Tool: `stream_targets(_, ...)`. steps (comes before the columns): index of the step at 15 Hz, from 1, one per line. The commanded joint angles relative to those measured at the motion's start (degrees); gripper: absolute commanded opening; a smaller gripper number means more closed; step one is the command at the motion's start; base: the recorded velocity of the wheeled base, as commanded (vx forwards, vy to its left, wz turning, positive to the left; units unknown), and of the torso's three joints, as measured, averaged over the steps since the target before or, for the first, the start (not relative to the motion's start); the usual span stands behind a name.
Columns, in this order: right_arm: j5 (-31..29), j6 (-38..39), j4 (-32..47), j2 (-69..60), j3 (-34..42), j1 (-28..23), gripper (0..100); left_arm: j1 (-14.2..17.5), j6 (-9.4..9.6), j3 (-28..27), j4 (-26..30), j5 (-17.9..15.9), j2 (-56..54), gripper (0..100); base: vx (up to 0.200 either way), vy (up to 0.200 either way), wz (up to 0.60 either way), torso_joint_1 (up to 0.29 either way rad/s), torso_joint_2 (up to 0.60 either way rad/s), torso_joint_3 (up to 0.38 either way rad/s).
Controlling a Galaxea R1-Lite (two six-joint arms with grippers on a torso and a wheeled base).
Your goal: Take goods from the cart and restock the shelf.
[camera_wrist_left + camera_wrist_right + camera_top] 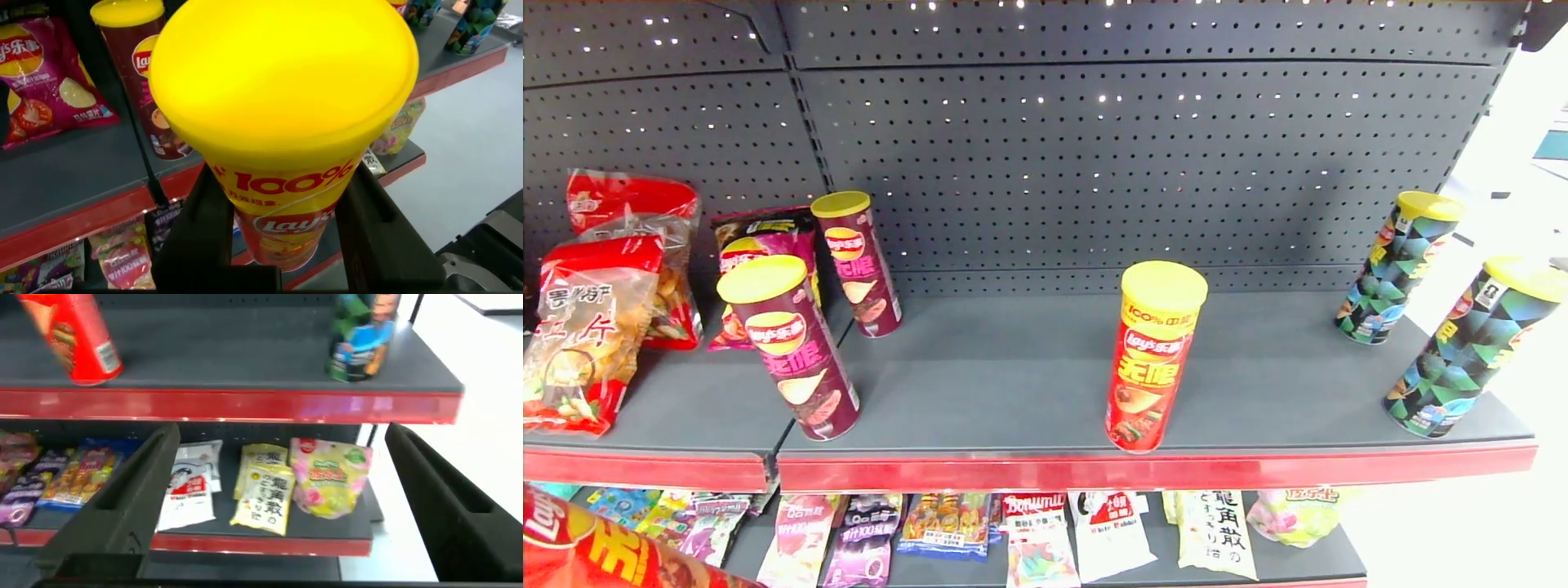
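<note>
— Gripping anything on the left?
— Clamping a yellow-lidded red chip can [282, 98] between the fingers [196, 237] of the left gripper [286, 212]; held out before the shelf [1013, 367], toward its left side.
— And on the right?
— Spread wide, holding nothing: right gripper [282, 457], facing snack bags [261, 490] on the lower shelf [245, 545].
— Seeing other cans?
— Noting a matching can [1152, 359] upright near the shelf's front edge.

Dark perforated back panel [1143, 163] upright at rear. Row of small snack packets [1037, 543] standing upright, side by side, on lower tier [1307, 565]. Pale floor [1445, 539] at right, beyond the tier's end.
</note>
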Motion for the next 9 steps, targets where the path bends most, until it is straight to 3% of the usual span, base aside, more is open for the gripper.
stream_targets(1, 0.02, 0.0, -0.01, 0.09, 0.0, -0.12, 100, 0.01, -0.03, 0.0, 0.02, 0.01, 0.01, 0, 0.0, 0.0, -0.6, 0.002, 0.0, -0.002)
stream_targets(5, 0.02, 0.0, -0.01, 0.09, 0.0, -0.03, 100, 0.01, -0.12, -0.26, -0.16, 0.1, 0.01, 0, 0.0, 0.0, -0.6, 0.004, 0.0, 0.005)
stream_targets(9, 0.02, 0.0, -0.01, 0.09, 0.0, -0.03, 100, 0.1, -1.0, -0.17, -2.27, 0.36, 0.97, 0, 0.0, 0.0, 0.0, 0.0, 0.0, 0.0)
